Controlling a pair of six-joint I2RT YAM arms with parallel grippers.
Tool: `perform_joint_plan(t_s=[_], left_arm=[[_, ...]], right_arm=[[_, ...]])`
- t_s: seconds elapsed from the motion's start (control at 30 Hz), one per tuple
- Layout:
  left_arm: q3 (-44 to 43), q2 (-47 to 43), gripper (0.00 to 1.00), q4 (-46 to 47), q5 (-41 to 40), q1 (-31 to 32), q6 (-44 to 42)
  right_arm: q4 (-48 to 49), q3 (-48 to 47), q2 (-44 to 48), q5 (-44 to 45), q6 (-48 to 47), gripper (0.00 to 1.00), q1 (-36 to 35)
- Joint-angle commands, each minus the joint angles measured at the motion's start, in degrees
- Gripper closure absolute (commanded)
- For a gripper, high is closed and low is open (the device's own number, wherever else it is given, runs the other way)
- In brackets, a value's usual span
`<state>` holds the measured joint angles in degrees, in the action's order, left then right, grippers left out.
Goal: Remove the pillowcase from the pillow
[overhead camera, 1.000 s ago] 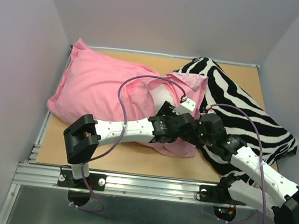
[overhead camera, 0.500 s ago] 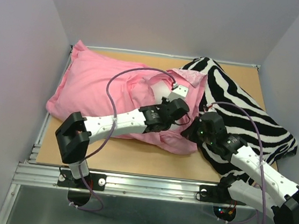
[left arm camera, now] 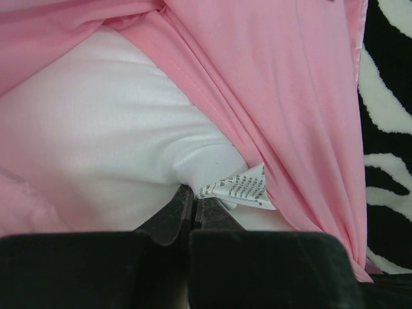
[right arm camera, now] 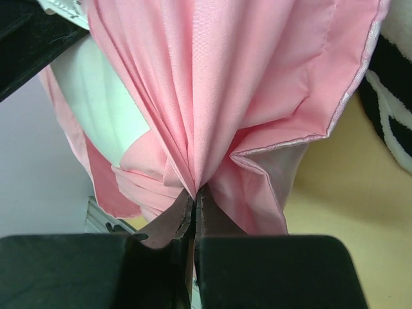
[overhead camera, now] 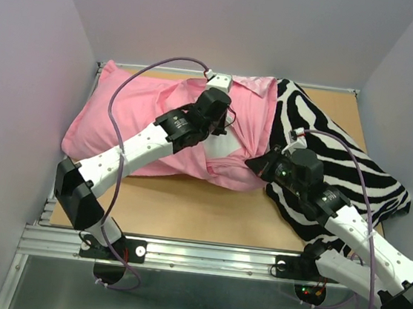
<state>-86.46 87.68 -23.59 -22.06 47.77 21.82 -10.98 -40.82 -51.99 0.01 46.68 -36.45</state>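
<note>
The pink pillowcase (overhead camera: pixel 132 120) lies across the left of the board, its open end pulled towards the middle. The white pillow (overhead camera: pixel 226 146) shows through that opening. My left gripper (overhead camera: pixel 220 131) reaches into the opening from the far side. In the left wrist view my left gripper (left arm camera: pixel 193 195) is shut on a pinch of the pillow (left arm camera: pixel 96 135) beside its printed tag (left arm camera: pixel 239 188). My right gripper (overhead camera: pixel 255 162) is shut on the pillowcase's near hem. The right wrist view shows my right gripper (right arm camera: pixel 195 192) with gathered pillowcase (right arm camera: pixel 219 77) folds fanning out from the closed jaws.
A zebra-striped pillow (overhead camera: pixel 340 158) lies at the right, under my right arm, touching the pillowcase's edge. Grey walls close in the board on three sides. A metal rail (overhead camera: pixel 195 256) runs along the near edge, and bare wooden board (overhead camera: pixel 207 210) shows in front of the pillows.
My left gripper has closed and swung from the near side of the opening up towards the back wall, now pinching the pillow. The pillowcase's open end is stretched further back. My right gripper stays clamped.
</note>
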Motion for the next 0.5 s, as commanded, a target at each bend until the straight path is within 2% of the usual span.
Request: perform_joint_plan(t_s=[0.0,0.1,0.27,0.47], left_arm=[[-9.9,-0.6,1.0,8.7,-12.5,-9.6,-1.9],[-9.2,0.7,1.0,9.4,-11.5,-12.0,-1.6],[-8.9,1.0,1.0,11.1,-7.5,-19.9,-1.5],[-11.0,3.3,1.0,10.5,-5.8,-24.3,-2.0]], right_arm=[[-14.3,2.0,2.7,-1.2,-1.2,0.99,0.1],[-16.2,2.8,4.6,-0.2,-1.3,0.99,0.1],[-18.1,3.6,7.2,1.7,-1.1,1.0,0.1],[-19.5,3.9,9.0,2.3,-1.1,1.0,0.1]])
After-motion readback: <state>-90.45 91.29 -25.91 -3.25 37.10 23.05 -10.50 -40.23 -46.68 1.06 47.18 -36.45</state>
